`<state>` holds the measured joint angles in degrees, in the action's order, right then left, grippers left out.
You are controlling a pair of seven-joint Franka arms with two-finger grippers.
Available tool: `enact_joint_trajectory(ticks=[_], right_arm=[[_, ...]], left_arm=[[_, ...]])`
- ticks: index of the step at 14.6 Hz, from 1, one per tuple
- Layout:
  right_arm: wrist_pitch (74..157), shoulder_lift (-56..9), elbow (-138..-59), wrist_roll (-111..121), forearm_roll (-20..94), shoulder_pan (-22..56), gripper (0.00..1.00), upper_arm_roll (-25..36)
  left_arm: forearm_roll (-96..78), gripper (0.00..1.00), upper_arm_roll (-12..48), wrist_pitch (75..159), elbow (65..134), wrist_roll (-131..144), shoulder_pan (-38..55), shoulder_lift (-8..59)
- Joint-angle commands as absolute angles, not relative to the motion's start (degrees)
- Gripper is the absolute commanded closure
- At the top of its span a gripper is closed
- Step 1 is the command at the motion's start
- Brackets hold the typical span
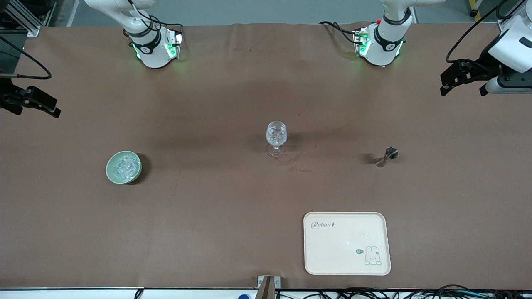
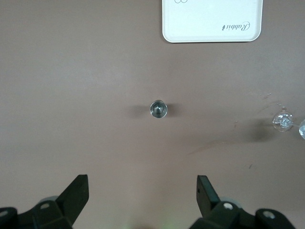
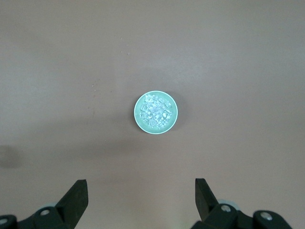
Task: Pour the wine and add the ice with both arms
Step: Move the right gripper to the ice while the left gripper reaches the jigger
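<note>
Brown table covering (image 1: 208, 232) stretching edge to edge, carrying four things in all: one tray, one bowl, one stemmed glass, one metal jigger.

Lying nearest the front camera, toward the left arm's end: cream tray (image 1: 347, 243), printed with a rabbit, just inside the table's edge.

Sitting farther up, toward the right arm's end: green bowl (image 1: 124, 167), heaped with the ice (image 1: 124, 166), wide bare covering all round it. Standing about level with it, toward the left arm's end: metal jigger (image 1: 386, 156), upright. Standing slightly farther again, mid-table: stemmed glass (image 1: 276, 138), glittering chunks filling its bowl, well apart from both neighbours.

Hovering above the table's right-arm edge: right gripper (image 3: 141, 198), fingers (image 3: 76, 195) spread wide, holding nothing. Hovering above the left-arm edge: left gripper (image 2: 143, 194), likewise released and empty-handed.

Showing only in the right wrist view: the ice as separate clear cubes, bowl centred between the black fingers. Showing only in the left wrist view: the jigger's open mouth from straight above, with the tray's corner and the glass's rim at the frame's margins.
</note>
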<state>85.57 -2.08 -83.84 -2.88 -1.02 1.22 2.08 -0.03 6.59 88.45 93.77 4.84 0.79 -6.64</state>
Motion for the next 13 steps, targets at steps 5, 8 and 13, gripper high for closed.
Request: enact_joint_trajectory(ticks=[5, 8, 13], right_arm=[[86.0, 0.4, -86.7, 3.3, 0.2, 1.1, 0.01, 2.4], [86.3, 0.3, -86.6, 3.3, 0.2, 1.1, 0.01, 2.5], [86.2, -0.1, -86.7, 3.7, 0.2, -0.3, 0.0, 2.8]], left_arm=[[0.0, 0.0, 6.5, 87.3, 89.9, 3.5, -3.1, -3.8], [-0.3, 0.0, 6.4, 87.4, 89.7, 1.7, -8.0, -0.8], [-4.6, 0.0, 6.4, 87.5, 88.3, 6.6, -14.8, 11.5]])
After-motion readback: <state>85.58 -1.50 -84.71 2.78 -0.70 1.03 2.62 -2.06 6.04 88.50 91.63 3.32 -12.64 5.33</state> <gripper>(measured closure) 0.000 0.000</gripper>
